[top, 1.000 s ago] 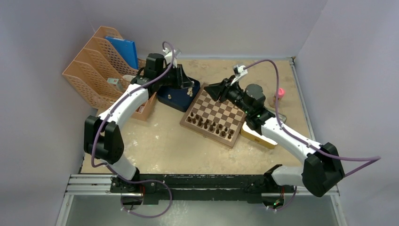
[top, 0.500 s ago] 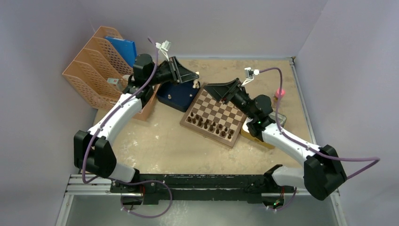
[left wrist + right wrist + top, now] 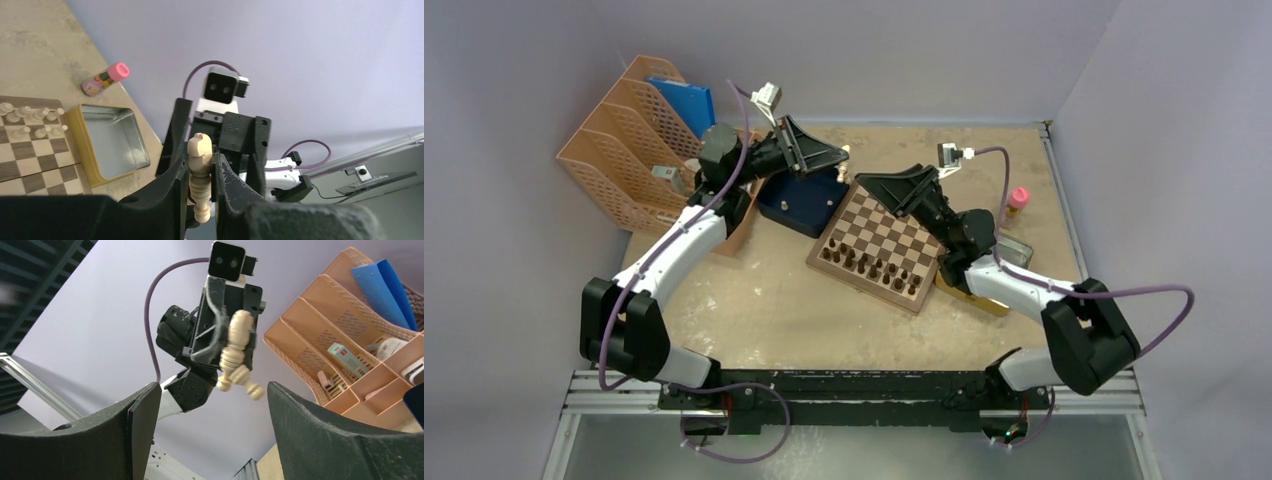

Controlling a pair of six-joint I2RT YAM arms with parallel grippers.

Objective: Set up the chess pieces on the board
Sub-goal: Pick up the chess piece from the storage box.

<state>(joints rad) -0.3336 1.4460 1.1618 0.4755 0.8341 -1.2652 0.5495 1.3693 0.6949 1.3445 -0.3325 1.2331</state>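
Two beige chess pieces (image 3: 199, 167) pinched in left jaws | right jaws wide apart, empty

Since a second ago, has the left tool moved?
Yes. The left tool has shifted up-image and right, from over the dark blue tray to past its far corner.

The board (image 3: 882, 238) mid-table, tray (image 3: 789, 212) behind-left, tin (image 3: 969, 293) right, organizer (image 3: 619, 150) far left.

No readable text anywhere; pink-capped bottle (image 3: 104, 80) label print too blurred to read.
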